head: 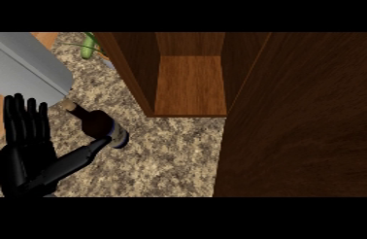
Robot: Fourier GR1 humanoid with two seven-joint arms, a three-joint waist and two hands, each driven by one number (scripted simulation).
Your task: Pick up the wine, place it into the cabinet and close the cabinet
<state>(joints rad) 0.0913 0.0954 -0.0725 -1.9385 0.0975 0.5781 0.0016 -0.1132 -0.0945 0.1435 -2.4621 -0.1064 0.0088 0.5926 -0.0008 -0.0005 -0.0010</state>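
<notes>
The wine bottle [97, 122] is dark, with a white and blue label at its lower end. It stands upright on the speckled counter, seen from above, its neck pointing up-left toward a grey slab. My left hand [25, 136] shows at the left edge, fingers straight and pointing up, beside the bottle. Its thumb [82, 155] stretches right and reaches the bottle's labelled end without curling round it. The wooden cabinet [190, 85] stands open at the top centre, its inner shelf bare. Its open door [294, 116] fills the right side. My right hand is not visible.
A grey slab [36, 70] lies at the upper left, just past the bottle's neck. A green vegetable [90, 44] rests at the counter's back, left of the cabinet wall. Speckled counter [168, 155] stretches between the bottle and the door.
</notes>
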